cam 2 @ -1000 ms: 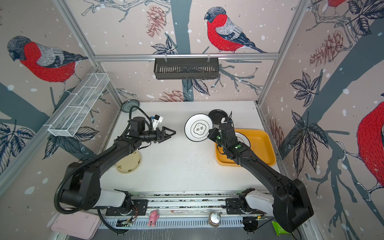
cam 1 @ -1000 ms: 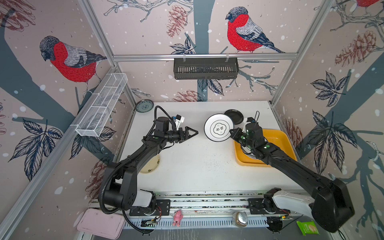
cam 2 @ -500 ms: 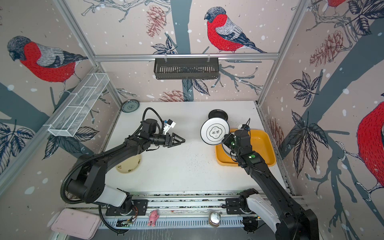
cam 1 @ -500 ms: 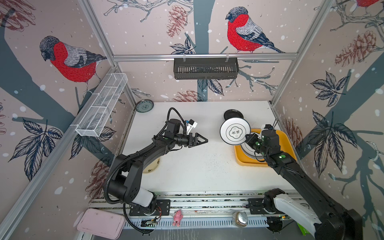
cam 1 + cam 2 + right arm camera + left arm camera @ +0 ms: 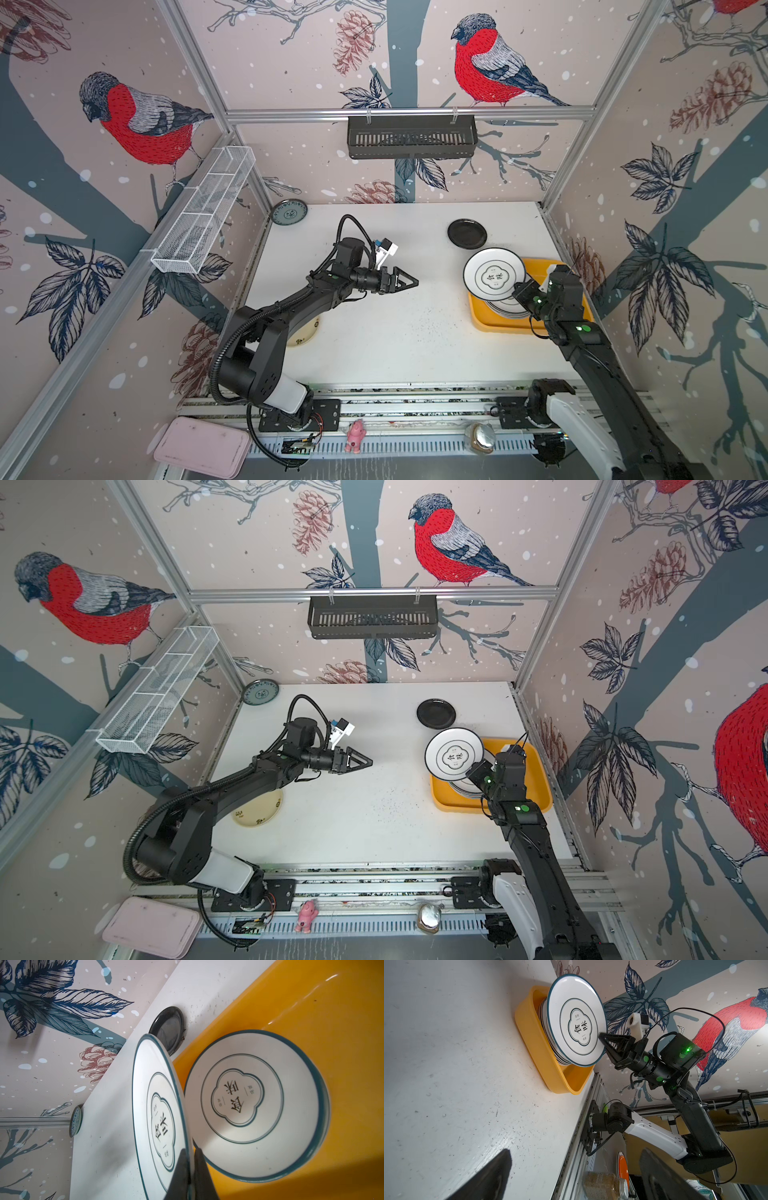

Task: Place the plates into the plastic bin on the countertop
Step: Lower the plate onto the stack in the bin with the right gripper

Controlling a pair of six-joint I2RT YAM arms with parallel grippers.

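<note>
- Holding stacked white plates (image 5: 506, 309): yellow-orange bin (image 5: 498, 327);
- right gripper (image 5: 519, 287) clamped on tilted lettered plate (image 5: 494, 274) rim above bin;
- left gripper (image 5: 413, 282) jaws apart, empty.

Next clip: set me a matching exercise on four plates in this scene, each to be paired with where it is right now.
Things:
1. black plate
2. cream plate
3. grey-teal plate
4. raised white plate

Places:
A. gripped at its rim by the right pincer, over the plastic bin
B. at the far left corner of the countertop
C. partly under the left arm
D. flat on the countertop just beyond the plastic bin

Pairs: 1-D, 2-C, 3-B, 4-A
</note>
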